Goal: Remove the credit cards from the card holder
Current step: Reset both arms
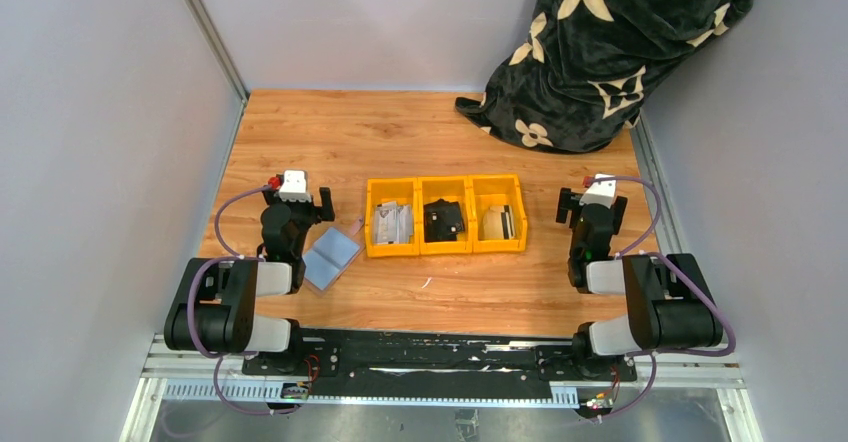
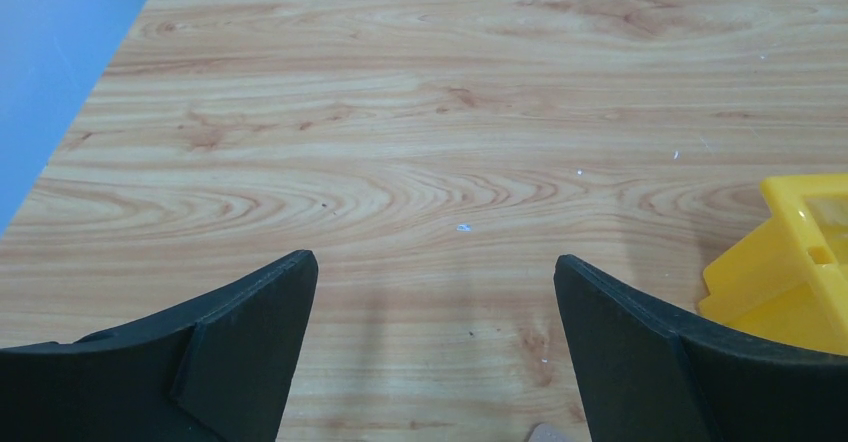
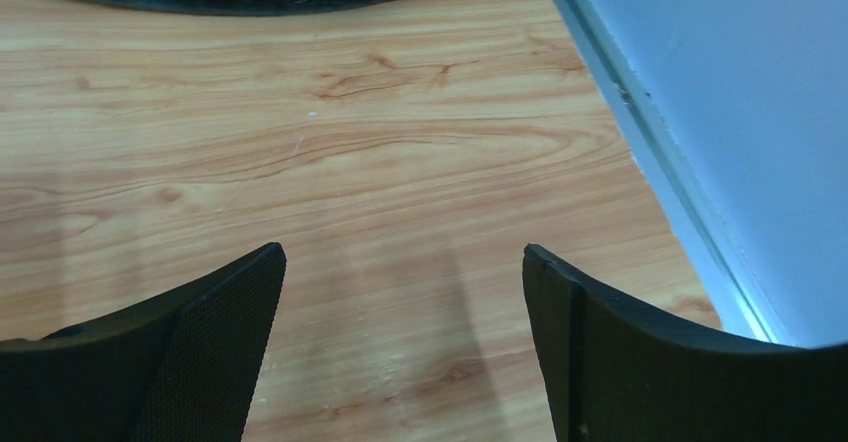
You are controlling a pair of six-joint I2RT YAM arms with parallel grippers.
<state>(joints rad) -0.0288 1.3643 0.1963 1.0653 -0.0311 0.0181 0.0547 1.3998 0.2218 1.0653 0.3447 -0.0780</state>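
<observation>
The left gripper (image 2: 435, 292) stands wide open with nothing between its jaws, only bare wood of the table (image 1: 400, 132) below. The right gripper (image 3: 400, 282) is spread just as wide and also holds nothing.

The card holder (image 1: 332, 257) lies flat on the table just beside the left arm. Its long axis runs diagonally from the near left to the far right, and its pinkish tab (image 1: 357, 227) points toward the yellow bins (image 1: 445, 249). Whether it lies folded shut I cannot tell.

The credit cards (image 1: 393, 224) rest in the left bin, their print too small to read. A black wallet (image 1: 444, 220) sits in the middle bin.

Both arms are folded, elbows back near their bases, wrists aimed at the far wall. A black blanket (image 1: 610, 52) with cream flower motifs is heaped at the far right.
</observation>
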